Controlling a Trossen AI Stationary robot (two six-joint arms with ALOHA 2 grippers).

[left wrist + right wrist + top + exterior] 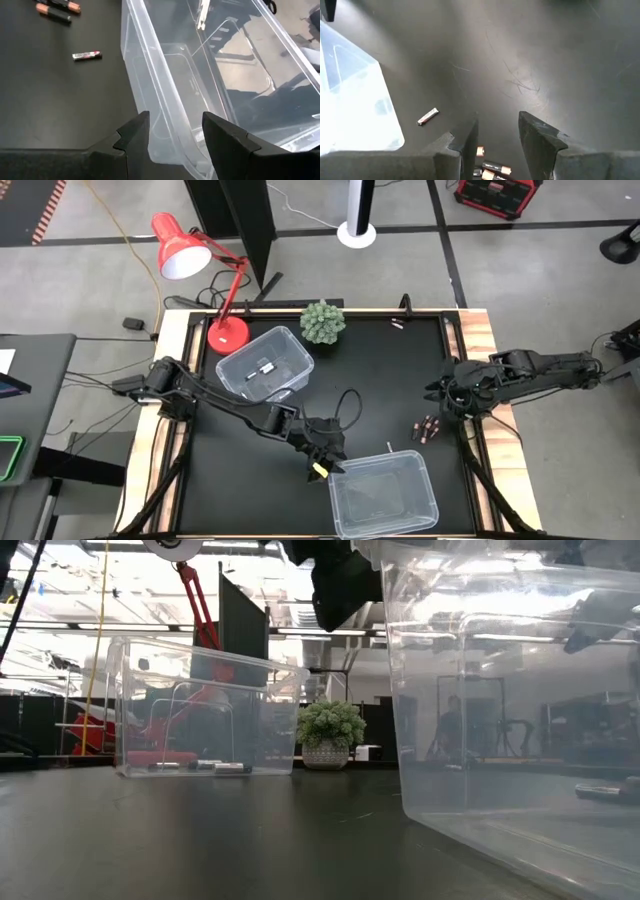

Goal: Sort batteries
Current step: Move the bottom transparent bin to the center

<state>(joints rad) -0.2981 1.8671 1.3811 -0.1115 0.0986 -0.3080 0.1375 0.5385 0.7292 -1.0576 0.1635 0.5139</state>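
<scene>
Two clear plastic bins stand on the black table. The far bin (pixel 265 363) holds a few batteries (pixel 215 766) on its floor. My left gripper (pixel 325 465) stands open above the near bin (pixel 385 492), over its left wall (pixel 150 75), with that wall between the fingers (pixel 132 137). A whitish-silver battery (pixel 86 55) lies on the table beyond that bin, and a small group of dark batteries with copper ends (pixel 428 427) lies farther right. My right gripper (pixel 497 120) waits open above the table's right side, just over that group (pixel 490 170).
A red desk lamp (pixel 190 255) stands at the far left corner and a small potted plant (pixel 323 322) at the far edge. A thin black cable (pixel 345 405) loops over the table's middle. Bare black table (pixel 380 370) lies between the two bins.
</scene>
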